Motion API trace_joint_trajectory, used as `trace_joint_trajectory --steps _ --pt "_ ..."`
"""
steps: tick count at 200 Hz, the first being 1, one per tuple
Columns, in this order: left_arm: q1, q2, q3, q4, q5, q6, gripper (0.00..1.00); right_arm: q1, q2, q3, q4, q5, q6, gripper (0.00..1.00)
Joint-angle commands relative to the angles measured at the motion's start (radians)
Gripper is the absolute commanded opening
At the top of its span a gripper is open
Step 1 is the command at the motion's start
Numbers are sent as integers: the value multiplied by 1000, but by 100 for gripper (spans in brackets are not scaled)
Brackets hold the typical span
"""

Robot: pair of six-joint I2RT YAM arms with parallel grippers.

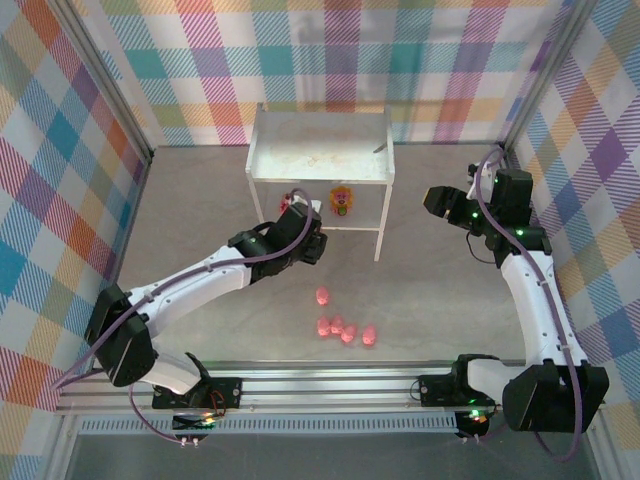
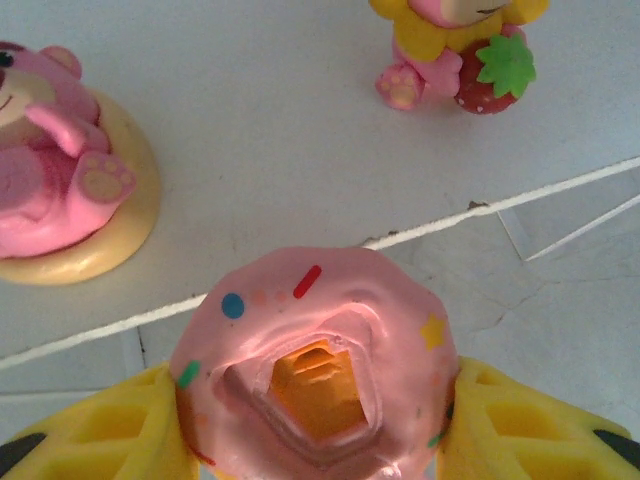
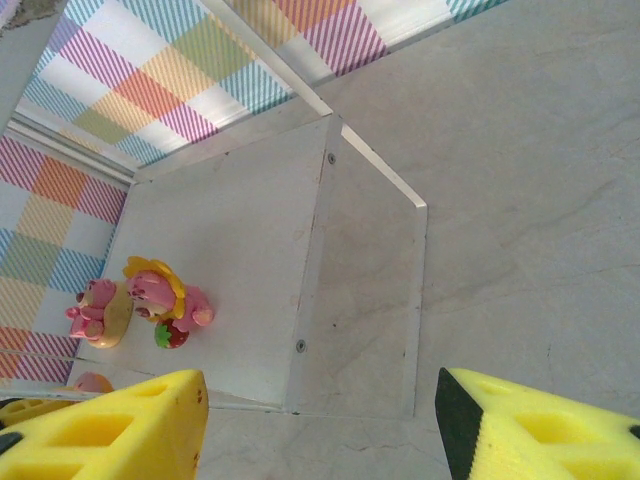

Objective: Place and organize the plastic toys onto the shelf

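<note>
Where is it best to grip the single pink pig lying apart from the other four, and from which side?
Take the lone pig around its middle, coming straight down from above. It lies on the table with bare space all around, so fingers should fit either side; its pose is too small to tell.

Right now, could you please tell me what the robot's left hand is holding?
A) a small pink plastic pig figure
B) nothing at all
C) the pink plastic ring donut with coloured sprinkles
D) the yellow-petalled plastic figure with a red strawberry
C: in the left wrist view, the pink plastic ring donut with coloured sprinkles sits gripped between the yellow fingers of the left hand.
</note>
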Motion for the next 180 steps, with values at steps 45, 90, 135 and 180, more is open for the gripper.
trace_joint_trajectory --steps 45,90,135,180 --pt "6 31 55 135 -77 60 39 3 25 1 43 -31 7 63" --pt "6 60 63 181 -84 60 39 4 23 -1 41 -31 0 63" --pt "7 64 51 219 -111 68 39 4 25 -4 39 -31 -6 63" --pt "7 88 64 208 -107 70 39 3 27 -4 41 -28 -9 63"
